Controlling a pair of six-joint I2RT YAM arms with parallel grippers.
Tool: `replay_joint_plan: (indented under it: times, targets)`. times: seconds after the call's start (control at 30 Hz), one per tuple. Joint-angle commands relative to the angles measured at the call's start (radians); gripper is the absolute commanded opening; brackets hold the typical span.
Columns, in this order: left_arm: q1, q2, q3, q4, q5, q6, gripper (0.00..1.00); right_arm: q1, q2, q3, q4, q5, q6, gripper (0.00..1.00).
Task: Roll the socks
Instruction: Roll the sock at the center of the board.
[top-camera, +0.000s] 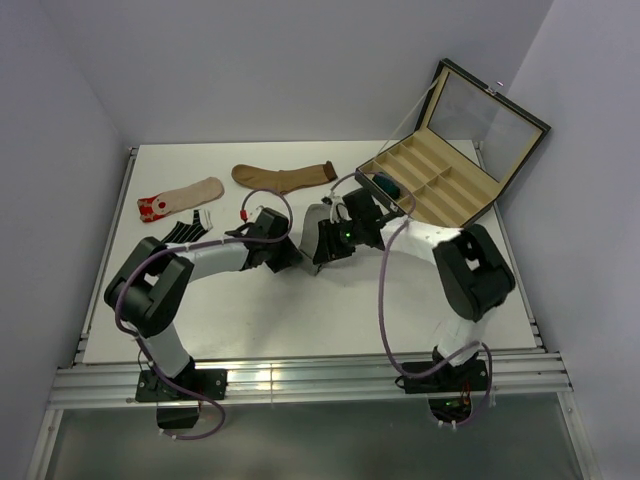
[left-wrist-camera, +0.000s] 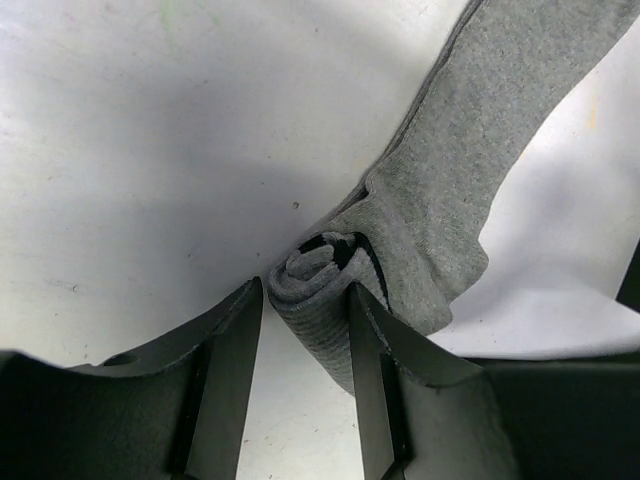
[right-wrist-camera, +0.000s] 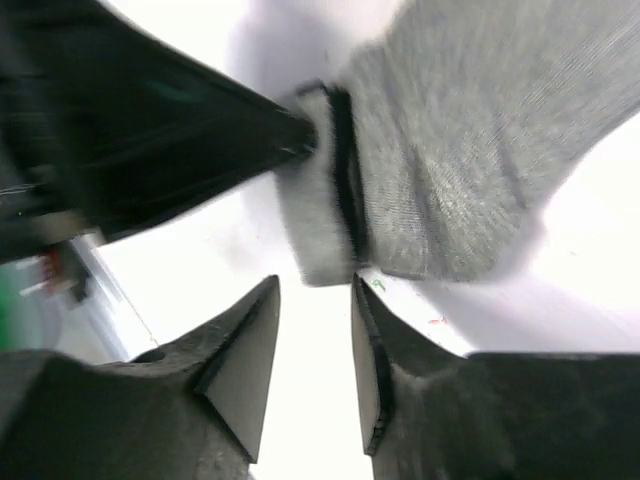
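Observation:
A grey sock (left-wrist-camera: 470, 130) lies on the white table, its cuff end wound into a tight roll (left-wrist-camera: 318, 285) with a black stripe showing. My left gripper (left-wrist-camera: 305, 290) is shut on that roll, which sits between its fingertips. In the top view the left gripper (top-camera: 296, 252) and right gripper (top-camera: 323, 248) meet at the grey sock (top-camera: 318, 218) in the middle of the table. My right gripper (right-wrist-camera: 315, 285) is open and empty, its tips just short of the roll's end (right-wrist-camera: 315, 230).
A brown sock (top-camera: 285, 177), a beige red-toed sock (top-camera: 180, 197) and a black white-striped sock (top-camera: 190, 228) lie at the back left. An open compartment box (top-camera: 445, 185) stands at the back right, with a dark teal roll (top-camera: 387, 185) at its near corner.

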Motion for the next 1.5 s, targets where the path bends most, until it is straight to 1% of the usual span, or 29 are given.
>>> replay_joint_plan:
  times: [0.0,0.03,0.17,0.23,0.37,0.4,0.5,0.67,0.83,0.9,0.93,0.97,1.0,1.03,1.07,1.13,1.17,1.27,1.3,1.37,1.4,1.47]
  targets:
    - [0.001,0.056,0.004,-0.123,-0.019,0.064,0.46,0.066,-0.156,-0.005,-0.05,0.271,-0.133,0.43]
    - [0.002,0.057,0.009,-0.123,-0.016,0.066,0.46,0.085,-0.191,-0.015,-0.041,0.35,-0.168,0.43]
    - [0.002,0.057,0.013,-0.123,-0.01,0.073,0.46,0.18,-0.222,-0.035,0.023,0.472,-0.253,0.44]
    - [0.001,0.057,0.015,-0.123,-0.01,0.073,0.47,0.22,-0.207,-0.041,0.046,0.489,-0.276,0.44]
    - [0.002,0.052,0.018,-0.12,-0.009,0.073,0.47,0.255,-0.156,-0.052,0.098,0.515,-0.29,0.44]
    - [0.002,0.052,0.018,-0.12,-0.007,0.075,0.47,0.261,-0.136,-0.052,0.103,0.523,-0.32,0.44]
    - [0.001,0.055,0.018,-0.117,0.001,0.075,0.47,0.283,-0.093,-0.058,0.124,0.556,-0.34,0.45]
    - [0.001,0.058,0.024,-0.119,0.004,0.078,0.47,0.31,-0.035,-0.04,0.105,0.615,-0.363,0.45]
    - [0.002,0.058,0.035,-0.117,0.008,0.081,0.48,0.335,0.025,-0.025,0.068,0.635,-0.379,0.45]
    - [0.002,0.061,0.043,-0.117,0.011,0.081,0.49,0.35,0.043,-0.023,0.051,0.664,-0.379,0.4]
    - [0.004,0.058,0.046,-0.117,0.017,0.079,0.5,0.353,0.047,-0.022,0.046,0.665,-0.376,0.34]
    - [0.007,0.053,0.047,-0.116,0.019,0.079,0.52,0.355,0.051,-0.019,0.03,0.659,-0.371,0.18]
    - [0.01,0.046,0.047,-0.114,0.019,0.081,0.53,0.356,0.054,-0.017,0.023,0.656,-0.359,0.12]
    - [0.013,0.037,0.046,-0.111,0.017,0.078,0.54,0.353,0.053,-0.015,0.016,0.647,-0.353,0.08]
    - [0.016,0.012,0.041,-0.108,0.011,0.076,0.57,0.352,0.048,-0.011,-0.01,0.612,-0.345,0.01]
    - [0.021,-0.023,0.021,-0.099,-0.002,0.069,0.6,0.329,0.044,0.02,-0.049,0.547,-0.313,0.0]
    - [0.022,-0.061,0.014,-0.099,-0.01,0.066,0.63,0.317,0.041,0.043,-0.087,0.468,-0.276,0.0]
    - [0.025,-0.144,-0.032,-0.094,-0.047,0.044,0.66,0.265,0.042,0.089,-0.171,0.342,-0.238,0.0]
    - [0.027,-0.166,-0.063,-0.091,-0.056,0.038,0.66,0.254,0.059,0.128,-0.197,0.264,-0.219,0.0]
    - [0.027,-0.219,-0.098,-0.079,-0.064,0.014,0.66,0.226,0.085,0.176,-0.274,0.179,-0.201,0.0]
    - [0.027,-0.236,-0.127,-0.079,-0.07,-0.002,0.66,0.217,0.117,0.216,-0.296,0.103,-0.186,0.0]
    - [0.027,-0.279,-0.155,-0.082,-0.081,-0.016,0.66,0.196,0.157,0.253,-0.348,0.055,-0.172,0.0]
